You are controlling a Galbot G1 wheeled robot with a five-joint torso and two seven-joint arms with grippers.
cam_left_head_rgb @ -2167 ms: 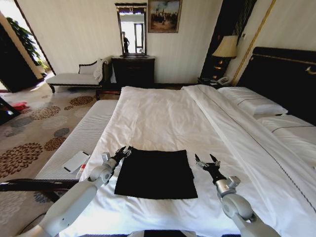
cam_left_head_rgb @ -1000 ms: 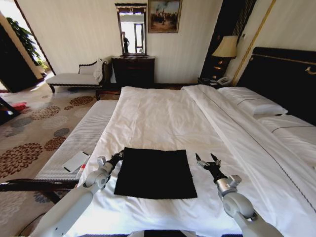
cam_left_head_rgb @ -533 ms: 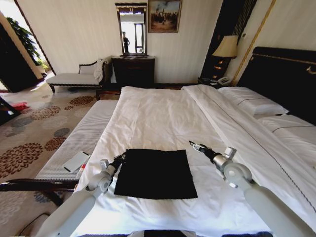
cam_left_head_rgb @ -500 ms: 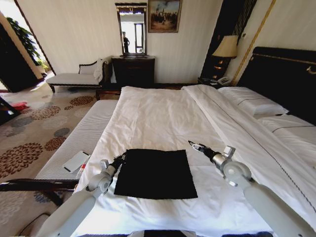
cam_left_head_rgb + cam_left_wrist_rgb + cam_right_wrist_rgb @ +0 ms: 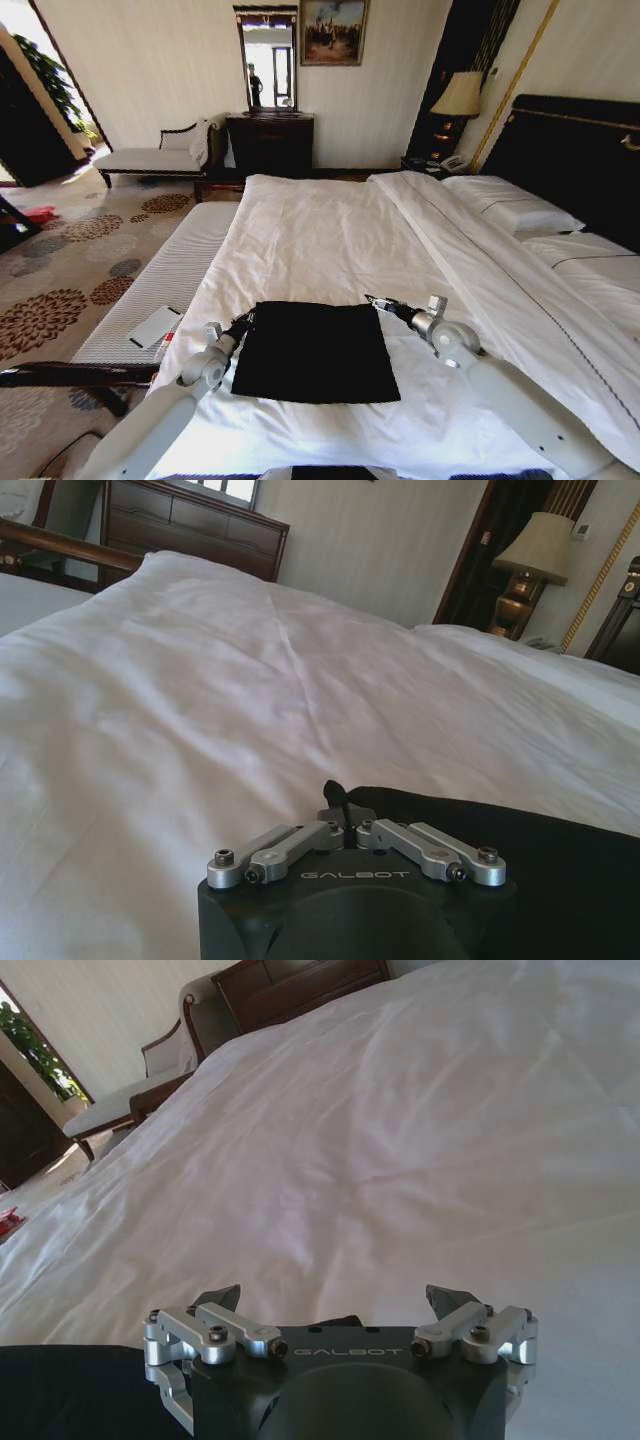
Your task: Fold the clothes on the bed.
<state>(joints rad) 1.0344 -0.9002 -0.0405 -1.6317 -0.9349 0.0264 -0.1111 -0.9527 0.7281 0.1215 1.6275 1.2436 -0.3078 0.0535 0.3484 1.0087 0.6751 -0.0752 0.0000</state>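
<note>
- The black soft-fabric T-shirt (image 5: 315, 351) lies flat as a folded rectangle on the white duvet, near the foot edge of the large white-sheeted bed (image 5: 330, 240) with its dark wooden headboard.
- The left tool (image 5: 243, 323) sits low at the shirt's far left corner. In the left wrist view its fingers (image 5: 337, 798) are drawn together right at the dark hem, with a small peak of black cloth rising between them, so I judge it clamped on that corner.
- The right tool (image 5: 377, 302) reaches in from the right to the far right corner of the T-shirt. In the right wrist view its tips (image 5: 223, 1298) stand wide apart, with black cloth showing to the left of the tool's body, and nothing is held.
- Judgement: each tool takes one far corner so the edge can be lifted evenly and brought toward the near hem; the right corner is not yet gripped.
- Risk: a pinch could also catch the white duvet under the cloth.
</note>
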